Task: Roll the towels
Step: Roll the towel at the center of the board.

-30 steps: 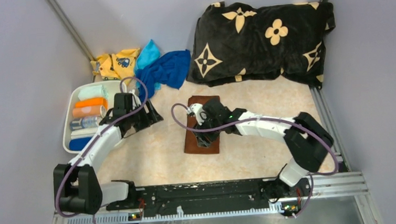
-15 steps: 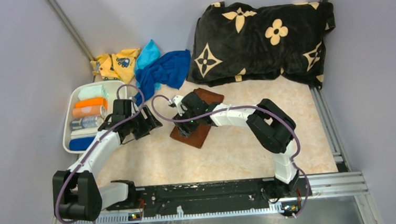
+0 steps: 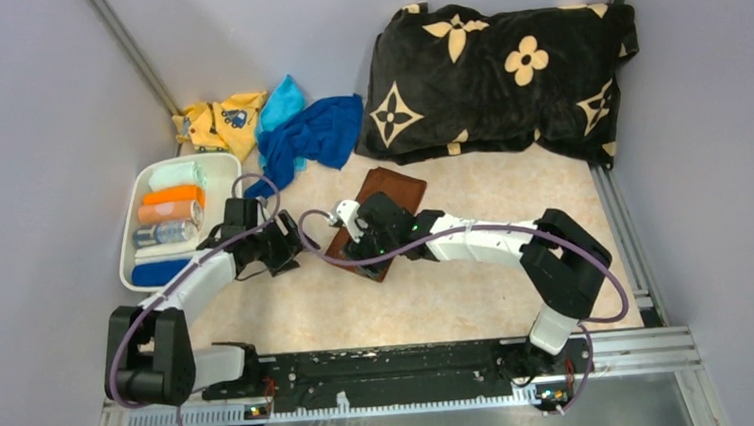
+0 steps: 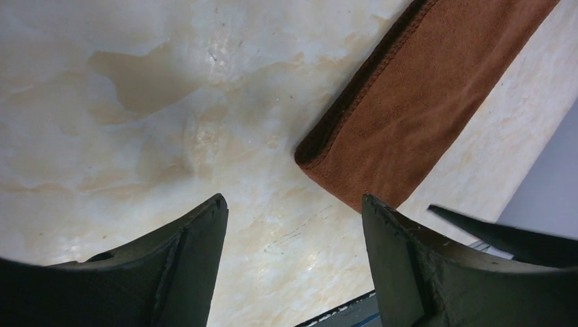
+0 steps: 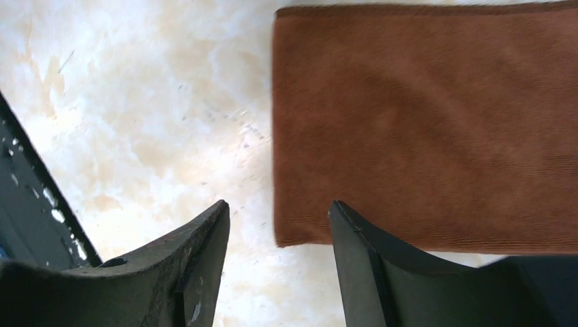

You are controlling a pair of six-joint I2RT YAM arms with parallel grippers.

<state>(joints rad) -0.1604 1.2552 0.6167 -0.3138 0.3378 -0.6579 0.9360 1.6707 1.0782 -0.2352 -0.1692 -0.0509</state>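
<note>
**Asker:** What is changing in front of the black pillow [image 3: 503,64]?

**Describer:** The brown towel [image 3: 391,187] is lying differently. A second ago it was sitting straight and apart from the pillow. Now it is slanting, with its far corner just in front of the pillow's left end. The right gripper [image 5: 278,204] is hanging over the half farther from the pillow, and the left gripper [image 4: 293,199] is coming in beside it. The towel is lying flat and folded, so I am judging this as lining up, with rolling not yet starting.

**Asker:** Is either one gripping it?

**Describer:** No. The left one is standing wide and the right about half spread, and both are holding nothing.

**Asker:** What are the close cameras adding?

**Describer:** Overhead, the arm is hiding the towel's near end. The wrist views are showing its folded edge and a corner close by the fingertips, on bare table [image 4: 136,102]. Only the overhead view is showing the dark blue towel [image 3: 317,135] and the light blue towel [image 3: 283,99], heaped unrolled left of the pillow.
</note>
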